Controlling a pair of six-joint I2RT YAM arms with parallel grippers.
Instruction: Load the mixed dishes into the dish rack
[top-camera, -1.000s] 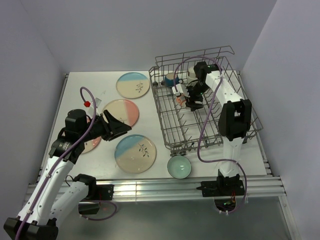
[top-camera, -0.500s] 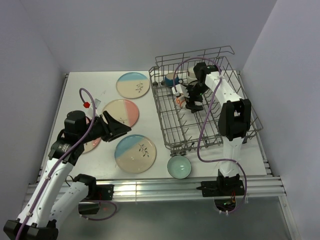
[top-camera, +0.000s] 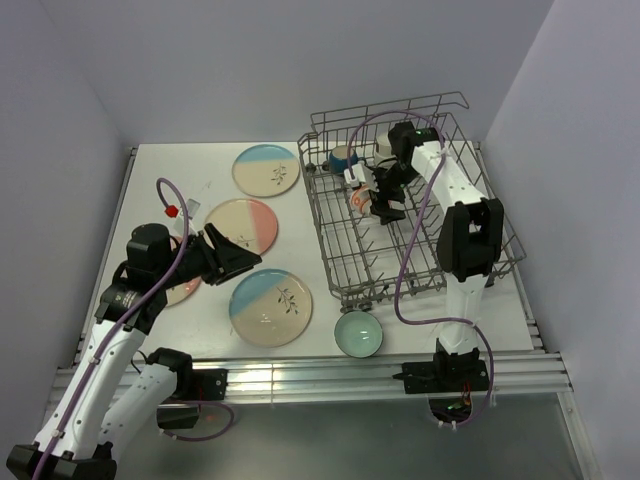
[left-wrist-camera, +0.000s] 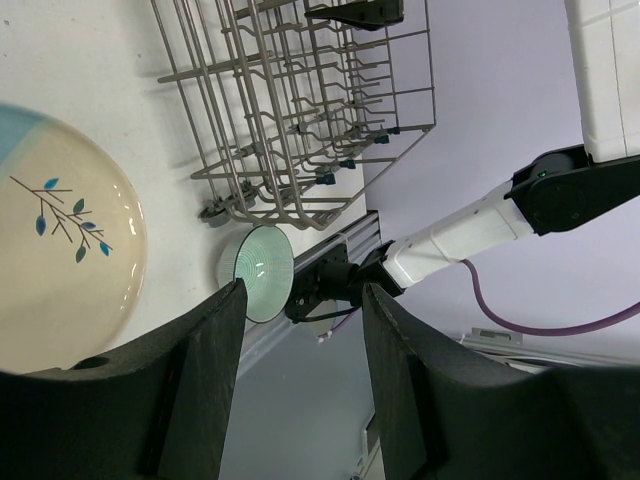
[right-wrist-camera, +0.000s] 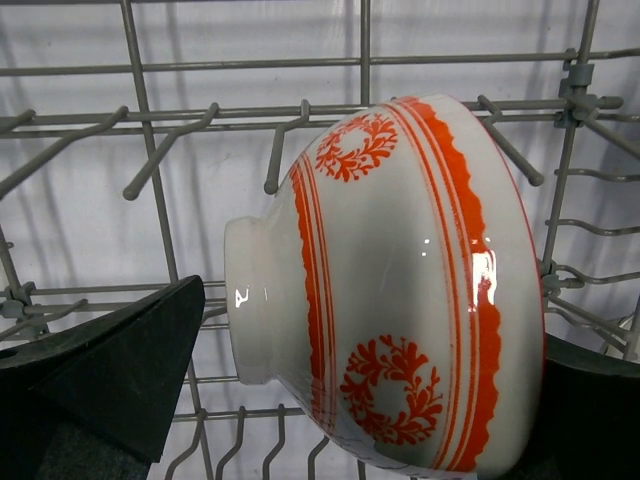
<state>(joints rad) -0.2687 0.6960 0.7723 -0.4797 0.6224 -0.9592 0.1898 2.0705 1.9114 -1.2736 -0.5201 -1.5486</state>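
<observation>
The glossy white ceramic bowl with orange-red patterns (right-wrist-camera: 400, 270) lies on its side among the grey wire dish rack's (right-wrist-camera: 365, 40) tines, between the right tool's (right-wrist-camera: 355, 385) wide-spread jaws. It looks slippery and breakable, so grip foot-to-rim.

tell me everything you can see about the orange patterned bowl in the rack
The glossy white ceramic bowl with orange-red bands and floral motifs lies on its side in the grey wire dish rack, foot ring left and rim right in the wrist view, resting among tines. The open right gripper straddles it, a slim gap showing at the foot.
</observation>
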